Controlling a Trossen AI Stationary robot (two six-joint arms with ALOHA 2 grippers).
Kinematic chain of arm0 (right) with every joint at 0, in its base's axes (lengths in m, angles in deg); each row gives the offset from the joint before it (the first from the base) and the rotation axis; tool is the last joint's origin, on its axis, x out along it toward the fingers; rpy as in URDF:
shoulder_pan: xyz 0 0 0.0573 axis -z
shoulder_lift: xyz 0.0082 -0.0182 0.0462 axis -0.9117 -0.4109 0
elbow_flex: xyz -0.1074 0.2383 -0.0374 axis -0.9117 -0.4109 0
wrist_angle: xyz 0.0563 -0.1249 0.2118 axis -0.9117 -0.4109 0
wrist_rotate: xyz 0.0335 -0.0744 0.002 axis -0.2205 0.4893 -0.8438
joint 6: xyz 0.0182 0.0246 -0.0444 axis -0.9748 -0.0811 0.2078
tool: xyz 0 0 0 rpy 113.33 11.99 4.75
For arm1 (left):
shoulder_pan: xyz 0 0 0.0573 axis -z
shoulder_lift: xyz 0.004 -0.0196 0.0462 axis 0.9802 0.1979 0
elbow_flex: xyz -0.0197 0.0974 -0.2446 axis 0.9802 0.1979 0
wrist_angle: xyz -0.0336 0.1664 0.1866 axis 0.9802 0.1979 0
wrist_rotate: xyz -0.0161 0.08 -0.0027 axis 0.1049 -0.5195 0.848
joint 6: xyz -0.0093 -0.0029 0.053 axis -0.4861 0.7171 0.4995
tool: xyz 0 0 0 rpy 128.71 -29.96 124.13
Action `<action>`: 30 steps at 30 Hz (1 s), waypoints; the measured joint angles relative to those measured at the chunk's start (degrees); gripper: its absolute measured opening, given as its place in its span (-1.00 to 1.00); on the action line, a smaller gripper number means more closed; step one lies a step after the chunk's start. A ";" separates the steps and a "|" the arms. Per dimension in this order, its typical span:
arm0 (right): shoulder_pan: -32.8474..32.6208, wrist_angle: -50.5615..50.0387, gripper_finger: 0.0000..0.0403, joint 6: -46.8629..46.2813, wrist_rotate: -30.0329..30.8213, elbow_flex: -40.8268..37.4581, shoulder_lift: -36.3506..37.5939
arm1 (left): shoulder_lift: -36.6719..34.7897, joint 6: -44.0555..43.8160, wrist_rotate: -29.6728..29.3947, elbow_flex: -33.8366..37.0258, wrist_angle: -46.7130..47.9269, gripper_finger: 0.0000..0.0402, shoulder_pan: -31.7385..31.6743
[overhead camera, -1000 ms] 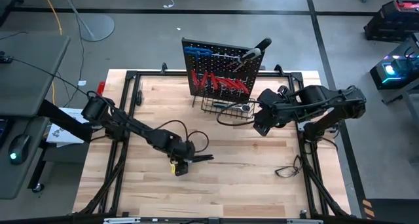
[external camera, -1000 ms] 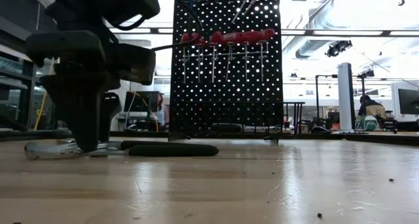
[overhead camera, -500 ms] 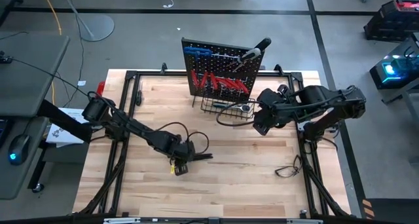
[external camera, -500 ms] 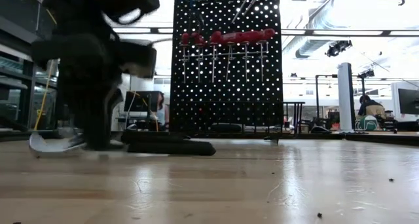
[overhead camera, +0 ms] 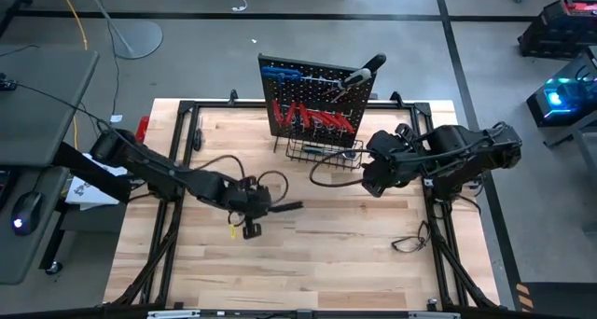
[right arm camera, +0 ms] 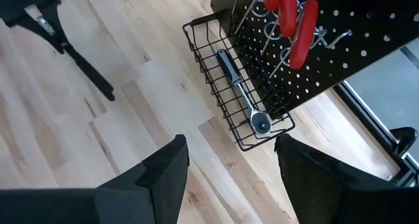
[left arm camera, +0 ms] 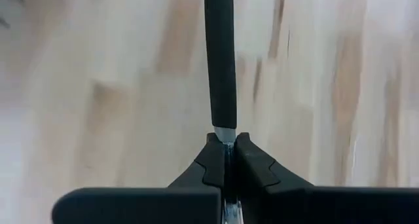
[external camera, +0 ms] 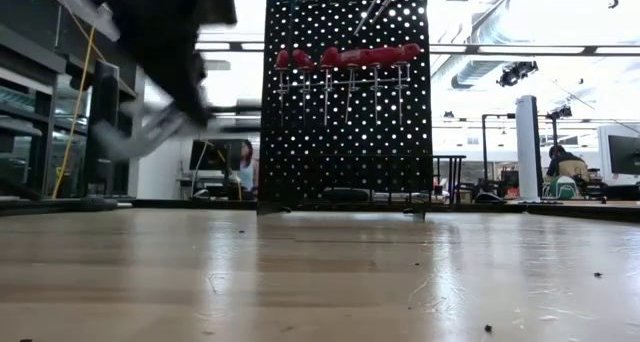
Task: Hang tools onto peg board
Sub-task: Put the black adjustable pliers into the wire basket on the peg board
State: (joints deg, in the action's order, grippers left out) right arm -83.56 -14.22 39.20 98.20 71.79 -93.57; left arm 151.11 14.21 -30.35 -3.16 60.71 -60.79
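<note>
My left gripper (overhead camera: 264,205) hangs above the table's middle left, shut on a tool with a black handle (overhead camera: 287,206) and a silver metal end. The right wrist view shows that handle (right arm camera: 91,73) sticking out from the gripper. The peg board (overhead camera: 312,100) stands upright at the far middle, with red-handled screwdrivers (external camera: 345,57) hanging in its rings and blue hex keys (overhead camera: 280,74) at its upper left. A ratchet wrench (right arm camera: 239,96) lies in its wire basket (right arm camera: 222,112). My right gripper (right arm camera: 229,178) stands open in the air, just right of the basket. My left gripper pinches the tool's silver metal part (left arm camera: 224,133) between its two fingers, just behind the black handle's end. The handle (left arm camera: 220,60) runs straight on past the fingertips, in line with them. The fingers slant down from the table's left. The tool is lifted clear of the table.
A black tubular frame (overhead camera: 187,109) borders the wooden table. A pair of black-framed glasses (overhead camera: 410,240) lies near the right edge, and a thin black cable loops beside the basket (overhead camera: 322,174). Bare wood spreads across the near half. In the low view, people sit in the room behind.
My left gripper has shut on the tool that lay flat on the table and has gone up with it, tipping as it rose. The tool has left the wood and now hangs clear, tilted. My right gripper has kept still.
</note>
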 joint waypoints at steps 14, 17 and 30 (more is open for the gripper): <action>-5.12 0.02 0.09 -9.59 3.99 0.00 0.30 | 4.87 48.24 -9.41 -19.09 -3.13 -0.98 -17.01; -6.71 0.00 0.09 -11.54 6.36 0.00 0.98 | 9.15 55.51 -9.61 -22.94 -6.06 -0.98 -20.79; -9.41 0.00 0.09 -18.26 13.15 0.00 2.73 | 22.74 62.00 -8.31 -27.02 -14.56 -0.98 -23.67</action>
State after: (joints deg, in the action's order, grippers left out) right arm -92.96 -14.22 20.94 111.35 71.79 -90.84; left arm 173.85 76.22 -38.66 -30.19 46.15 -84.47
